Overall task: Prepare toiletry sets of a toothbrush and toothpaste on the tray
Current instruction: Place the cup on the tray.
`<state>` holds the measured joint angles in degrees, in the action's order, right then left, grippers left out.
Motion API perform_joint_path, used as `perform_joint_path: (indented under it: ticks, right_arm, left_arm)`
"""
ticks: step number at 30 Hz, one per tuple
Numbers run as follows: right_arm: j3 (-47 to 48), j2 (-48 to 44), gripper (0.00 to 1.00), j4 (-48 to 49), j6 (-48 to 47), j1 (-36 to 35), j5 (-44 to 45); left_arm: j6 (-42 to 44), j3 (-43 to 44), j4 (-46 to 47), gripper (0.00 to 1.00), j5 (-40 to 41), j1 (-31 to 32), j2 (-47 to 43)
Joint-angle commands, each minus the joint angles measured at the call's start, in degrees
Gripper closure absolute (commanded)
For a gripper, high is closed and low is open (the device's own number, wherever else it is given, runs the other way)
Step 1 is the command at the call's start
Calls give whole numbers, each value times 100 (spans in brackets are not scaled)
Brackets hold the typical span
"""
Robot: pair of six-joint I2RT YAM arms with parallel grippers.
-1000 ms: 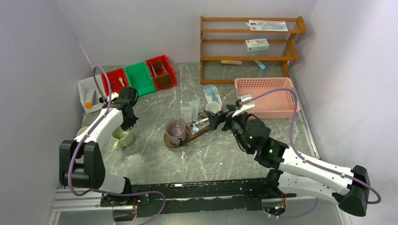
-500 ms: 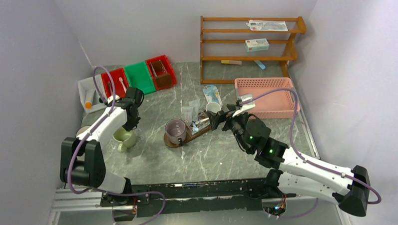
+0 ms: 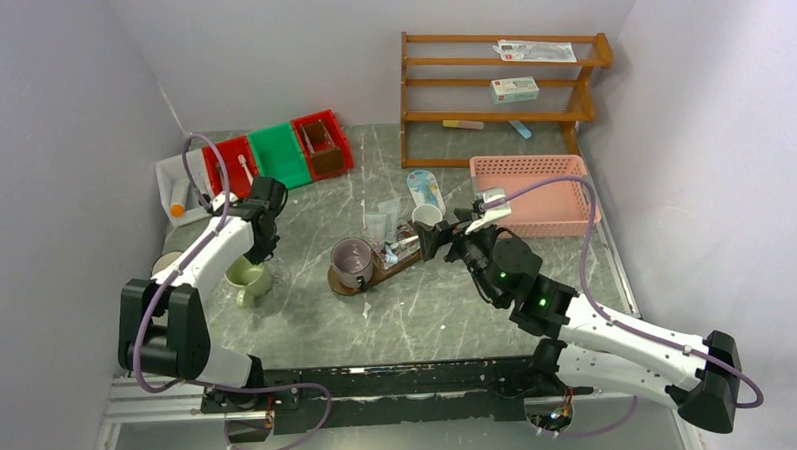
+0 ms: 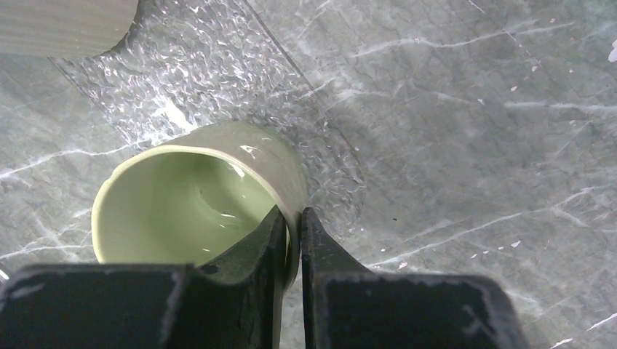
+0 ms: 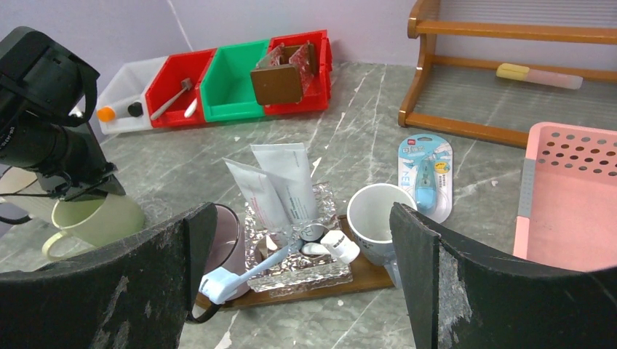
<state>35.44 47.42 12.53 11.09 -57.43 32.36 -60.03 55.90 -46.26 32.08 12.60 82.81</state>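
A pale green mug (image 3: pixel 246 278) (image 4: pixel 196 203) stands left of the tray. My left gripper (image 3: pixel 258 252) (image 4: pixel 292 212) is shut on its rim, one finger inside and one outside the wall. The dark brown tray (image 3: pixel 391 268) (image 5: pixel 364 280) carries a mauve mug (image 3: pixel 353 259) (image 5: pixel 222 240), a clear glass holder (image 5: pixel 298 254) with two white toothpaste tubes (image 5: pixel 280 185) and a pale toothbrush (image 5: pixel 247 273), and a white mug (image 3: pixel 426 216) (image 5: pixel 378 214). My right gripper (image 3: pixel 430 239) (image 5: pixel 302 211) hangs open just in front of the tray, holding nothing.
Red and green bins (image 3: pixel 277 154) and a white bin (image 3: pixel 180 183) sit at the back left. A wooden shelf (image 3: pixel 500 91) and a pink basket (image 3: pixel 533 190) stand at the back right. A blue blister pack (image 5: pixel 426 171) lies behind the tray. A ribbed cup (image 4: pixel 65 25) stands beside the green mug.
My left wrist has shifted slightly right and the green mug has moved a little with it. The right arm has stayed still.
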Motion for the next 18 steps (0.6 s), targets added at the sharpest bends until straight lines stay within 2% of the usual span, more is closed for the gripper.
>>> perform_joint_path:
  ticks: [1, 5, 11, 14, 18]
  right_arm:
    - [25, 13, 7, 47, -15, 12, 73]
    - [30, 26, 7, 56, -19, 16, 78]
    - [53, 69, 7, 56, -19, 15, 78]
    - [72, 99, 7, 52, -19, 12, 76]
    - [96, 111, 7, 0, -19, 12, 91]
  left_arm:
    - [-81, -3, 15, 85, 390, 42, -204]
    - [-49, 79, -88, 80, 468, 41, -316]
    - [98, 380, -208, 63, 465, 41, -491]
    - [96, 494, -271, 61, 355, 41, -519]
    - [273, 720, -251, 53, 176, 41, -562]
